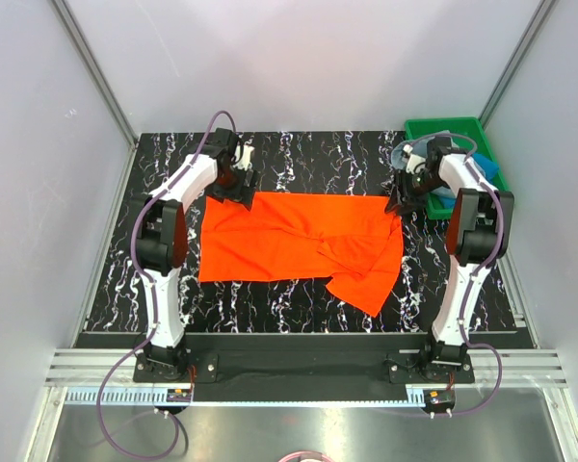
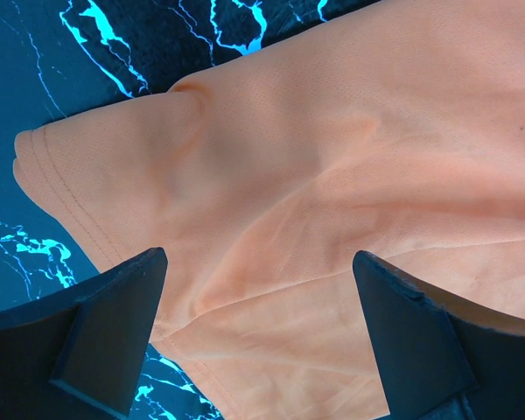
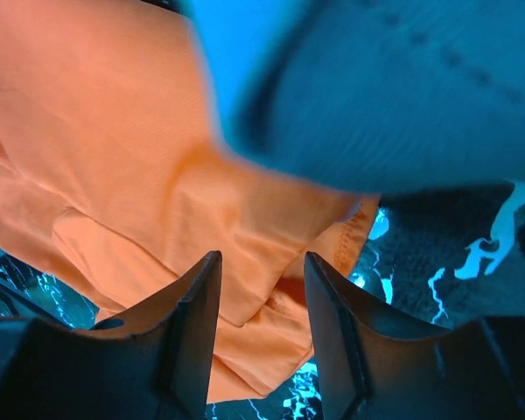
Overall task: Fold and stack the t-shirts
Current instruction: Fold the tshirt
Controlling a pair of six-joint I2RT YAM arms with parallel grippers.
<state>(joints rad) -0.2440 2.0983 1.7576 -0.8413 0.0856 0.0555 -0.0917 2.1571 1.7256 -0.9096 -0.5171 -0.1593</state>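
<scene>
so right now the orange t-shirt (image 1: pixel 289 236) is lying on the black marbled bench (image 1: pixel 299 154), stretched sideways between the two sets of jaws, with one far corner of it at each of them. The left jaws are thrown wide and released, holding nothing. From the left wrist the cloth just lies across the whole gap between them and runs on past the tips, there's a stitched hem corner out beyond one finger (image 2: pixel 87 350), and bare bench shows past that. The right jaws are only partway apart and not clamped on anything I can make out. Orange cloth with a hemmed edge fills the gap between them and spreads away ahead of the tips, and a bit of bench peeks out just off to one side. There's also a blurry grey-blue shape (image 3: pixel 402 87) right up against that wrist camera, above the tips, and honestly I can't tell what it is. The shirt isn't neat either: it's rumpled through the middle, and on the near side of the right jaws a loose flap flops down toward the arm bases. Just beyond the right jaws, at the far corner of the bench, sits the green tray (image 1: pixel 443 125) with some bright blue cloth (image 1: pixel 489 171) in it, mostly hidden behind the right arm (image 1: pixel 472 221)
</scene>
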